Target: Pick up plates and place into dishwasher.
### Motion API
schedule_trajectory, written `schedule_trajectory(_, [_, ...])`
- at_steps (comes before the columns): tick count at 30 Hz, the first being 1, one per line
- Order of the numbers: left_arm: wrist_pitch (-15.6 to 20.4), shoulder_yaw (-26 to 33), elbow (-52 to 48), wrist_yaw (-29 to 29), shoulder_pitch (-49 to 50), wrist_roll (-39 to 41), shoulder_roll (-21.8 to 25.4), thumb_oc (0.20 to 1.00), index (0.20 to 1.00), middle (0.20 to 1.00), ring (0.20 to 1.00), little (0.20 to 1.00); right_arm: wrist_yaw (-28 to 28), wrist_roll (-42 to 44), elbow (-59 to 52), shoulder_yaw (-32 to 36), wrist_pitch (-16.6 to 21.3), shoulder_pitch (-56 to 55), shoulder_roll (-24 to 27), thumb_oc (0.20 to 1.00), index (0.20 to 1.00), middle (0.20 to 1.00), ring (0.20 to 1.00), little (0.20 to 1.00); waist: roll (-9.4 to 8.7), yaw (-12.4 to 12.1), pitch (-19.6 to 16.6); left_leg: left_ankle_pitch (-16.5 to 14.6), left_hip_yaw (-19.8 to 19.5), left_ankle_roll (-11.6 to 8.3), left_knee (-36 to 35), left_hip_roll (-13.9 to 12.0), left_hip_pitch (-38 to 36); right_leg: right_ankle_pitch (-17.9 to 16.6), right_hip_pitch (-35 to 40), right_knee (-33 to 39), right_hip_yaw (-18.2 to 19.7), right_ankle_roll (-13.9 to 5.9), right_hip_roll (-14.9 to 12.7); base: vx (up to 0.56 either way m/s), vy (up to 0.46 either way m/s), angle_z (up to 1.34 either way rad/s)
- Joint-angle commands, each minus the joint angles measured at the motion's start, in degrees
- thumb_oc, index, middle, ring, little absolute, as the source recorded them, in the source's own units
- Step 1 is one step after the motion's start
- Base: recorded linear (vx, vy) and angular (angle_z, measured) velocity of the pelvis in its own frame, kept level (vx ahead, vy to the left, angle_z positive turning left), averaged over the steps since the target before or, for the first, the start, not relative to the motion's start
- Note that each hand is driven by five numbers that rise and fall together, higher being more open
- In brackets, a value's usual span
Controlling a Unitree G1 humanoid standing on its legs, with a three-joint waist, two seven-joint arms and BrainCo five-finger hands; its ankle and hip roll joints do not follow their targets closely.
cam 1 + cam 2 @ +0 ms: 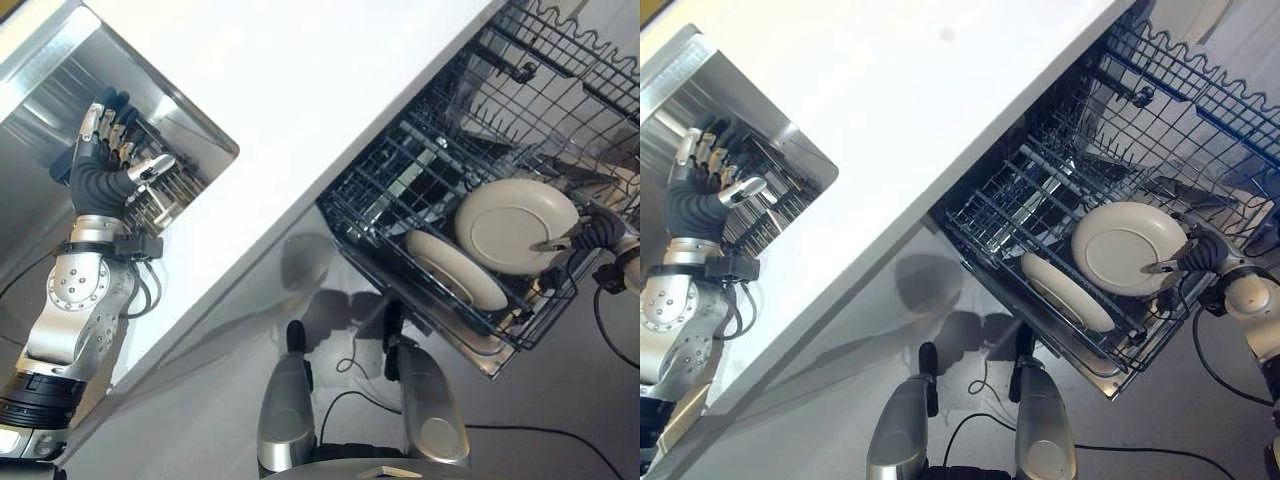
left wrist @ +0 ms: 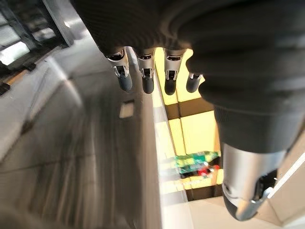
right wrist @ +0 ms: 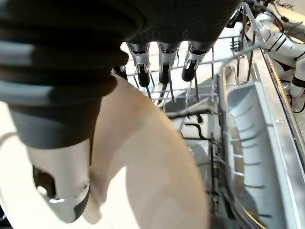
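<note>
In the dishwasher rack (image 1: 420, 190), the right robot hand (image 1: 1196, 256) is open at the rim of one upright plate (image 1: 1125, 245) beside a second plate (image 1: 1065, 290), while farther off the left robot hand (image 1: 105, 150) hangs loosely spread, empty, over the sink (image 1: 60, 80).

Two cream plates (image 1: 515, 222) (image 1: 455, 268) standing on edge in the dishwasher's lower rack (image 1: 400, 190), the upper one with the right hand open at its rim.
</note>
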State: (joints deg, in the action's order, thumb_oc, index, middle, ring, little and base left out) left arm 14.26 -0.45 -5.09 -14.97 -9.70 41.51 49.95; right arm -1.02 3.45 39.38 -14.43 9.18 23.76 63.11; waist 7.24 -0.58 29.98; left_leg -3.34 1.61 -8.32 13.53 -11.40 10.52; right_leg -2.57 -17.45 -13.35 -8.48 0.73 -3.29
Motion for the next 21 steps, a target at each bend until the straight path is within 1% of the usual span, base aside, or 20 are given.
schedule_trajectory(1, [1.57,1.63,-0.98,0.72,2.15,-1.4,-1.32,1.0,1.0,1.0,1.0,1.0,3.86,3.76,-2.31,4.04,-0.69,2.11,0.2,1.0,1.0,1.0,1.0,1.0,-2.55,0.89,-0.19,10.09,-1.16,0.86,0.99,-1.43,7.96,0.05,4.41,3.48,-0.4,-2.77,-0.88,-0.03,0.054,0.03])
schedule_trajectory(3, [1.55,1.8,-0.5,1.53,2.16,-0.85,-1.66,1.0,1.0,1.0,1.0,1.0,5.13,4.55,-2.76,6.04,-0.91,1.39,0.09,1.0,1.0,1.0,1.0,1.0,-2.57,1.26,-0.19,9.48,-0.44,0.91,1.33,-1.47,7.24,0.16,5.04,3.53,-0.16,-2.86,-0.94,-0.04,0.064,0.03])
schedule_trajectory(7, [1.43,1.74,-0.14,2.25,2.45,-0.41,-2.92,1.0,1.0,1.0,1.0,1.0,8.01,5.13,-4.97,10.02,-1.86,-0.55,-0.55,1.0,1.0,1.0,1.0,1.0,-2.64,2.17,-0.62,9.42,0.81,1.16,0.59,-1.16,5.93,-0.34,5.59,4.11,0.3,-3.17,-1.55,-0.04,0.114,0.03])
schedule_trajectory(10, [1.91,1.91,0.36,2.87,3.32,-0.14,-4.44,1.0,1.0,1.0,1.0,1.0,12.92,6.22,-7.44,14.31,-2.5,-3.34,-1.59,1.0,1.0,1.0,1.0,1.0,-2.52,2.87,-1.26,8.58,1.68,1.48,0.58,-0.66,4.8,-0.28,6.3,4.45,1.02,-3.5,-2.14,-0.01,0.16,-0.04])
schedule_trajectory(12, [2.3,2.16,0.19,3.0,4.13,-0.25,-5.48,1.0,1.0,1.0,1.0,1.0,16.55,6.71,-9.44,17.59,-1.95,-5.76,-3.11,1.0,1.0,1.0,1.0,1.0,-2.37,3.41,-1.97,8.31,2.26,1.9,0.32,-0.12,4.48,-0.56,6.08,4.66,1.44,-3.66,-2.66,-0.03,0.152,-0.18])
schedule_trajectory(13, [2.31,2.26,0.02,2.98,4.48,-0.48,-6.16,1.0,1.0,1.0,1.0,1.0,18.38,7.14,-11.28,19.17,-2.06,-6.92,-4.1,1.0,1.0,1.0,1.0,1.0,-2.29,3.6,-2.18,7.92,2.46,2.05,0.38,0.15,4.18,-0.53,6.17,4.73,1.72,-3.71,-2.82,-0.02,0.192,-0.07])
schedule_trajectory(14, [2.35,2.56,-0.09,3.1,5.37,-0.76,-7.72,1.0,1.0,1.0,1.0,1.0,21.74,8.97,-15.06,22.28,-2.07,-9.17,-6.85,1.0,1.0,1.0,1.0,1.0,-1.98,4.24,-2.47,6.8,2.75,2.29,0.91,0.69,3.6,-0.22,6.3,4.52,2.25,-3.88,-3.17,-0.03,0.218,-0.03])
schedule_trajectory(16, [2.69,2.87,0.05,3.37,6.56,-0.98,-9.85,1.0,1.0,1.0,1.0,1.0,23.34,8.3,-20.34,25.31,-2.28,-12.0,-10.58,1.0,1.0,1.0,1.0,1.0,-1.48,5.16,-3.2,6.22,3.21,2.54,1.45,1.55,3.5,-0.38,5.86,4.45,3.12,-4.0,-3.71,-0.02,0.286,-0.13])
schedule_trajectory(18, [3.35,3.01,0.4,3.73,8.1,-1.9,-13.35,1.0,1.0,1.0,1.0,1.0,24.53,8.26,-25.33,27.47,-2.64,-15.31,-14.14,1.0,1.0,1.0,1.0,1.0,-0.51,6.48,-4.0,5.56,3.98,2.83,1.85,2.45,2.81,-0.3,5.68,4.39,4.19,-4.09,-4.41,0.01,0.331,-0.18])
schedule_trajectory(19, [3.52,2.93,0.35,3.9,8.71,-2.21,-14.35,1.0,1.0,1.0,1.0,1.0,25.21,9.49,-26.4,28.19,-2.11,-16.55,-15.08,1.0,1.0,1.0,1.0,1.0,-0.22,6.75,-4.32,5.26,4.34,2.94,1.91,2.72,2.42,-0.19,5.78,4.4,4.54,-4.16,-4.66,0.04,0.32,-0.18])
schedule_trajectory(21, [3.84,2.85,0.46,4.68,10.48,-2.33,-17.3,1.0,1.0,1.0,1.0,1.0,24.86,9.12,-27.39,30.29,-0.97,-19.32,-17.62,1.0,1.0,1.0,1.0,1.0,0.99,7.92,-5.31,4.12,5.54,3.35,2.33,3.7,1.03,0.15,6.31,4.44,5.87,-4.47,-5.58,0.07,0.349,-0.21])
